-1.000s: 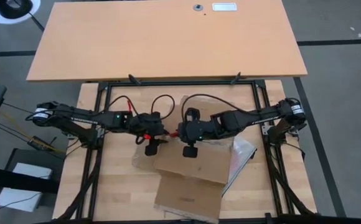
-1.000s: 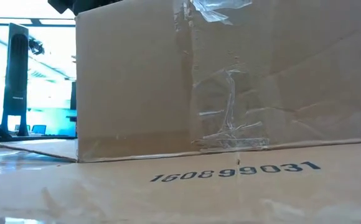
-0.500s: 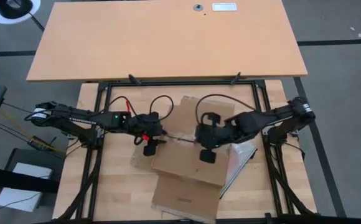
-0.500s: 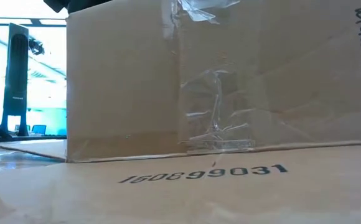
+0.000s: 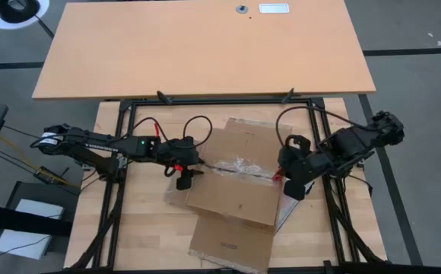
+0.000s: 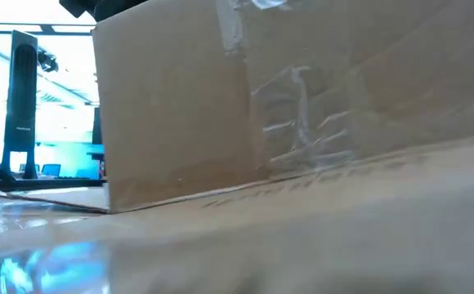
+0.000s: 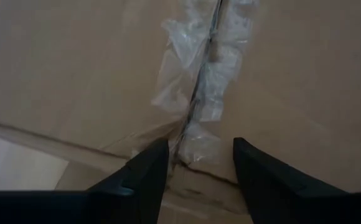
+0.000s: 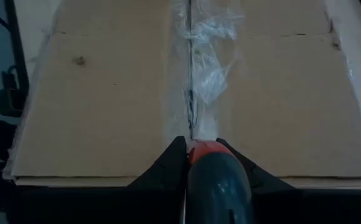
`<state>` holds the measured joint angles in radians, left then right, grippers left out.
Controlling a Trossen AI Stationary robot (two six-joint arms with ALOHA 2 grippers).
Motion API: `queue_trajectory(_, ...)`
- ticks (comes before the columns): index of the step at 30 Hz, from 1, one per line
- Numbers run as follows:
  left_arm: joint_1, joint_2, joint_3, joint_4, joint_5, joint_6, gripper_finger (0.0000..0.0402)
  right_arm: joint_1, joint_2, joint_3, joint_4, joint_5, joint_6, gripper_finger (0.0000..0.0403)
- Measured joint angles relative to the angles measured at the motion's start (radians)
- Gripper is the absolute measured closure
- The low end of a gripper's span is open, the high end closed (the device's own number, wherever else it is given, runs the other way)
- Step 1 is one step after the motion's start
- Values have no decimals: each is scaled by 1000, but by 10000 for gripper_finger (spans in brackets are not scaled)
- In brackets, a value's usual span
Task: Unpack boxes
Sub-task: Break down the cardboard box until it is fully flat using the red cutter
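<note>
The brown cardboard box [image 5: 232,171] sits mid-table with its top flaps closed, and crumpled clear tape runs along the centre seam [image 5: 239,166]. Its near wall [image 6: 221,106] fills the low view. My left gripper [image 5: 184,176] stands open at the box's left end, one finger on each side of the seam [image 7: 199,118]. At the box's right end, above the seam's end, my right gripper [image 5: 290,183] is shut on a grey box cutter with a red nose [image 8: 200,149]. My left gripper's open fingers [image 7: 146,174] slant down at the box's left end; I cannot tell whether they touch the cardboard. My right gripper pinches the cutter's grey body [image 8: 218,180] between its two fingers, which slant steeply down. The cutter lies along the fingers, its red nose pointing at the seam's right end [image 8: 192,127].
One flap [image 5: 228,242] lies flat toward the near edge and fills the foreground of the low view [image 6: 302,237]. A clear plastic bag [image 5: 281,217] pokes out at the box's right side. Black frame rails [image 5: 122,152] flank the table, and a larger tabletop [image 5: 205,46] lies beyond.
My right gripper has travelled with the cutter along the seam from the box's left part toward the table's right edge, rising and rolling as it went, and is now past the box's right end. The taped seam it covered now shows. The box has shifted slightly in the low view.
</note>
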<state>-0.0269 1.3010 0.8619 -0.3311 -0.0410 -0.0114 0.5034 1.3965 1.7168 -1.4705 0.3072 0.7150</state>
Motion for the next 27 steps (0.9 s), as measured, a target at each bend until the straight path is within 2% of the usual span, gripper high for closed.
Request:
queue_trajectory(9, 8, 0, 1, -7, -11, -10, 209, 73, -59, 0, -63, 51, 165, 347)
queue_trajectory(11, 9, -1, 0, -19, -13, -27, 209, 77, -69, -1, -25, 90, 187, 347)
queue_trajectory(15, 9, -12, 14, -34, -17, -34, 209, 60, -73, -1, 92, 134, 114, 347)
queue_trajectory(24, 8, -64, 212, -255, -17, 21, 209, 38, -83, -2, 157, 139, 138, 347)
queue_trajectory(27, 8, -62, 270, -317, 15, 60, 209, 17, -80, -2, 205, 143, 115, 347)
